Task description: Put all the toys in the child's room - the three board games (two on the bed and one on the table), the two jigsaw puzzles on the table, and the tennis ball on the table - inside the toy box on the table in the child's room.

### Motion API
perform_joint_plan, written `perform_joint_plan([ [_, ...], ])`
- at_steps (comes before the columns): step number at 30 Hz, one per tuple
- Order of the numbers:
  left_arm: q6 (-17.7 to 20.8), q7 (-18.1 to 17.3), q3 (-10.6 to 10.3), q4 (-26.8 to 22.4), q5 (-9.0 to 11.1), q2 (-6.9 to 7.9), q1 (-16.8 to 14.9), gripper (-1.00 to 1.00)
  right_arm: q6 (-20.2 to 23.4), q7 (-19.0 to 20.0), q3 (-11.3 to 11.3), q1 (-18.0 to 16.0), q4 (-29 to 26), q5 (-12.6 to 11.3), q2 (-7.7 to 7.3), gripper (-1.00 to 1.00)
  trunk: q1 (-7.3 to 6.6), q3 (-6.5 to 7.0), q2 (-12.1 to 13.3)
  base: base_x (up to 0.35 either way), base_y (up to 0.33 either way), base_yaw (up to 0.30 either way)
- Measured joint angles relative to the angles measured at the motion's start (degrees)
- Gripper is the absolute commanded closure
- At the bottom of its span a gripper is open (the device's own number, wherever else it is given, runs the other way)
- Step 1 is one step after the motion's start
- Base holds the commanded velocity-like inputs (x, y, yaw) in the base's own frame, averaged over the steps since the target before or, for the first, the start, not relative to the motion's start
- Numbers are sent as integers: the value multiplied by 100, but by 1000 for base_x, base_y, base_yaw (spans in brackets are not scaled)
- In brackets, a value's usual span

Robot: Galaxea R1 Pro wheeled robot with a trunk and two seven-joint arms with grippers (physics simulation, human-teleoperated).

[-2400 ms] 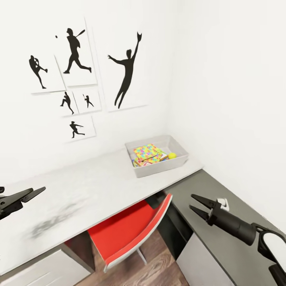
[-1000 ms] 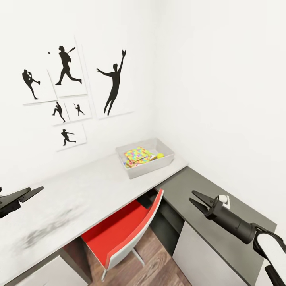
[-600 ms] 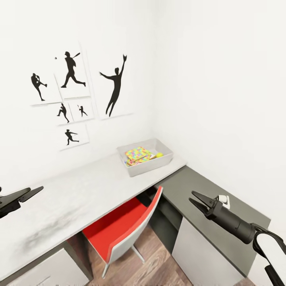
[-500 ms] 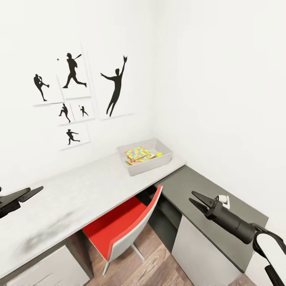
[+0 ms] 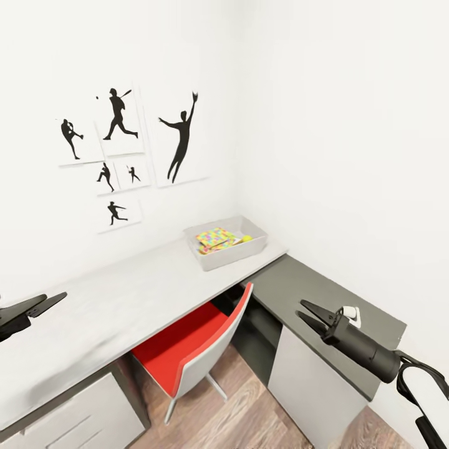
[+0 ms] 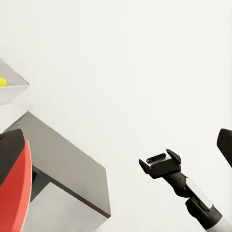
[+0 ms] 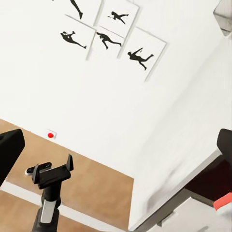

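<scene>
The pale grey toy box (image 5: 212, 260) stands at the far right end of the long pale table (image 5: 112, 299), near the room's corner. Inside it lie a multicoloured jigsaw puzzle (image 5: 214, 237) and the yellow-green tennis ball (image 5: 247, 237), which is also visible in the left wrist view (image 6: 2, 82). Coloured edges under the puzzle are too small to name, so I cannot make out the board games. The bed is out of view. My left gripper (image 5: 53, 298) hangs open over the table's left end. My right gripper (image 5: 300, 309) is open above the dark cabinet, well short of the box.
A red and white chair (image 5: 193, 349) is pushed under the table. A lower dark-grey-topped cabinet (image 5: 312, 293) with a white front joins the table at the right wall. Silhouette posters (image 5: 125, 149) hang on the white wall. Wood-plank floor (image 5: 249, 418) lies below.
The whole picture has shifted: the camera has backed away, so table, box and chair look smaller and more floor shows. Both grippers hold the same open pose.
</scene>
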Motion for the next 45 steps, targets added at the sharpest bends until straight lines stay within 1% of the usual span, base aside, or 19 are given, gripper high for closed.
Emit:
perform_joint_plan([
  [11, 0, -1, 33, 0, 73, 0, 5, -100, 0, -2, 5, 0, 1, 0, 1, -100, 0, 0, 0, -14, 8, -272],
  [27, 0, 0, 52, 0, 79, 9, 8, -100, 0, -2, 5, 0, 0, 2, 5, -100, -1, 30, 0, -34, 22, -278],
  [35, 0, 0, 71, 0, 79, 9, 8, -100, 0, 3, 6, 0, 0, 143, 9, -100, 0, 55, 0, -7, 0, -278],
  [45, 0, 0, 73, 1, 79, 9, 8, -100, 1, 6, 5, 0, -2, 166, 9, -100, 1, 88, 0, -85, 0, -278],
])
